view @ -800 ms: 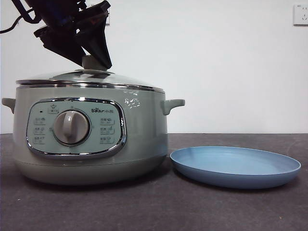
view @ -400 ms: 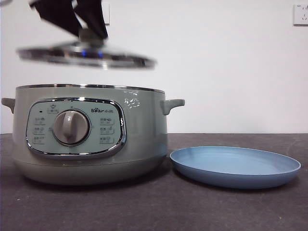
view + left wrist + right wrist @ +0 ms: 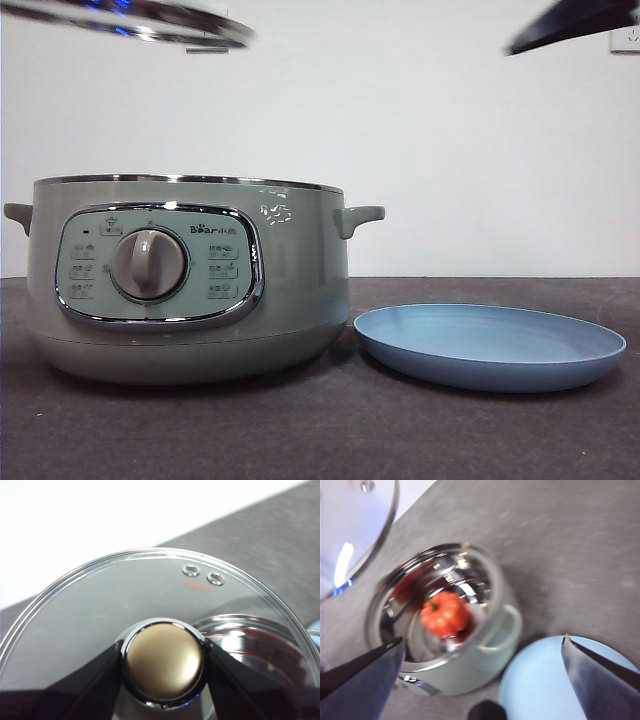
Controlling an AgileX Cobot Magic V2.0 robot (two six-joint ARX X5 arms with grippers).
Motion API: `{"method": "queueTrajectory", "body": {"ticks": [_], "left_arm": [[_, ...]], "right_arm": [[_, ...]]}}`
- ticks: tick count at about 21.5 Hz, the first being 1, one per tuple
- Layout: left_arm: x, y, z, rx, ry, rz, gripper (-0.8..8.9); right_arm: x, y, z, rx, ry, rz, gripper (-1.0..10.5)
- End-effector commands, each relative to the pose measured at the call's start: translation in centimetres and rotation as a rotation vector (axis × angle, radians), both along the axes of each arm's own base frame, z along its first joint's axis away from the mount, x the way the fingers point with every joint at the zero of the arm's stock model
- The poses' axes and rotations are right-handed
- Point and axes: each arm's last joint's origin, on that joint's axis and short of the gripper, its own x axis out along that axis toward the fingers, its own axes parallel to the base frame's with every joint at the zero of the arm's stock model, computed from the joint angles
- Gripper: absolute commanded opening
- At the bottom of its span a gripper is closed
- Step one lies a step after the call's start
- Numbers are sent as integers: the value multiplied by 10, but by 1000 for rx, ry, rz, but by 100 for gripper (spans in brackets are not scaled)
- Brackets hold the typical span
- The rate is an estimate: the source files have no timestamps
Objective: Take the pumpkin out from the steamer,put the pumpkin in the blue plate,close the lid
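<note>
The lid is held high by its knob, clamped between the left gripper's jaws; a slip could be caused by any tilt. The right gripper is spread wide, the pumpkin seen between its jaws, inside the steamer, beside the blue plate. From the front, the pumpkin is hidden.

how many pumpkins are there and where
1: the pumpkin sits inside the open steamer, seen only from the right wrist view. The steamer wall hides it from the front, and more could lie unseen inside.
</note>
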Motion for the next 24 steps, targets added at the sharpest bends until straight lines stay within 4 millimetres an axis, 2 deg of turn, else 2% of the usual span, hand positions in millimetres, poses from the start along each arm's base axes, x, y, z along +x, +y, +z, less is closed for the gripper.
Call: {"method": "queueTrajectory", "body": {"ticks": [1, 7, 13, 18, 24], "left_arm": [[-22, 14, 21, -17, -118, 59, -9], [-59, 37, 35, -3, -209, 208, -9], [-96, 60, 45, -13, -307, 331, -9], [-97, 60, 43, 7, -289, 328, -9], [-97, 60, 42, 12, -282, 327, -9]], "right_arm": [[15, 28, 1, -39, 11, 91, 544], [41, 90, 1, -97, 53, 237, 576], [58, 168, -12, -374, 40, 300, 572], [68, 212, -46, -522, 1, 326, 571], [86, 234, -101, -569, 59, 344, 567]]}}
